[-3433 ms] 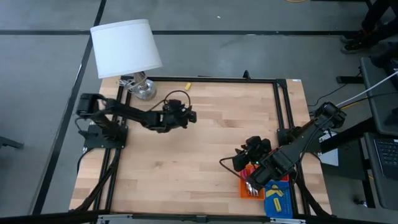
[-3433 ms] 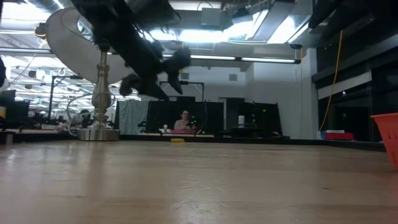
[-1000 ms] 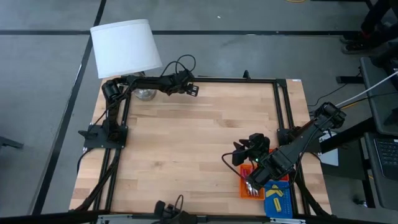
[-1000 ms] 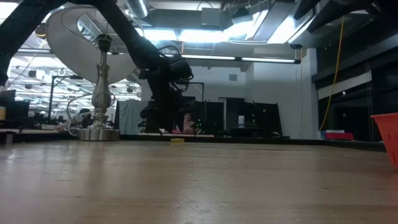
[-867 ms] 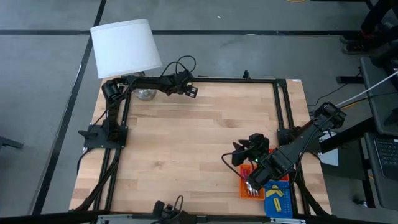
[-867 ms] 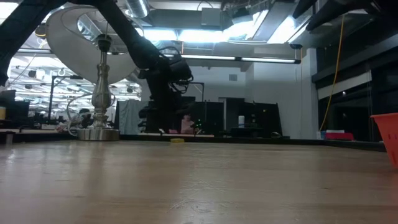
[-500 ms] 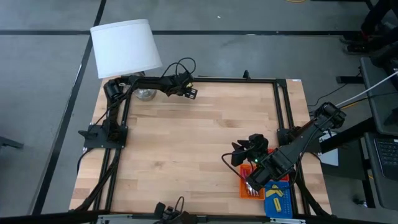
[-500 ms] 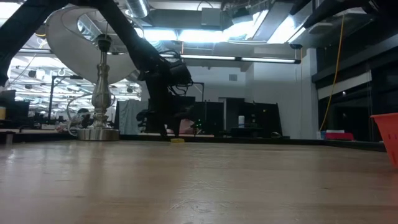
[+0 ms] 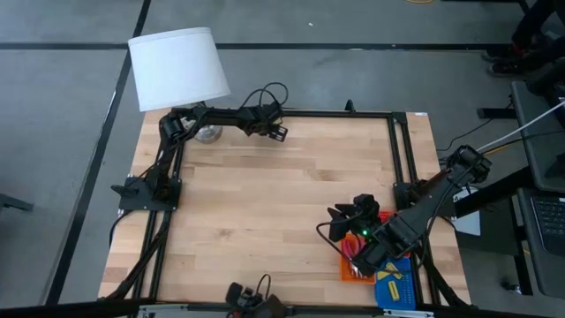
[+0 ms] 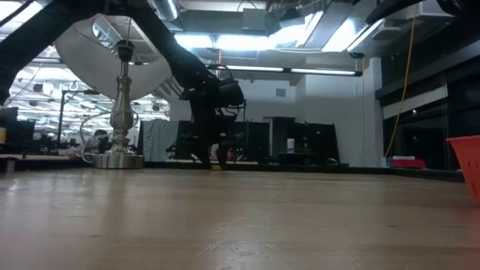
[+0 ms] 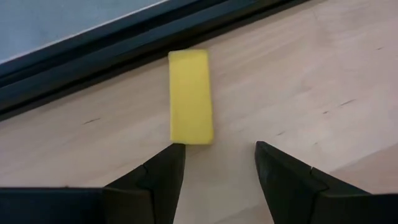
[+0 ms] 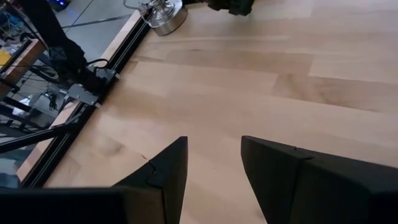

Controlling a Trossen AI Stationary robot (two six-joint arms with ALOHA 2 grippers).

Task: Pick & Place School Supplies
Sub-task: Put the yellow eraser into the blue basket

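Observation:
A small yellow block [image 11: 190, 96] lies flat on the wood table at its far edge, close beside the black frame rail [image 11: 112, 46]. My left gripper [image 11: 216, 155] hangs just over it, open. The block lies just ahead of the fingertips, nearer one finger, with nothing between them. In the high view my left gripper [image 9: 277, 129] hides the block. In the low view it stands low over the table [image 10: 216, 156]. My right gripper [image 9: 355, 212] waits open above the near right of the table [image 12: 214, 155], holding nothing.
A white-shaded lamp [image 9: 177, 66] stands at the far left corner, its metal base [image 9: 208, 132] next to my left arm. An orange mesh tray [image 9: 357, 265] and a blue one [image 9: 394, 287] with yellow packs sit at the near right. Bare wood [image 9: 265, 203] fills the middle.
My left gripper has moved forward from over the table to the far rail and has come down toward the yellow block. It stays open. My right arm has kept its place.

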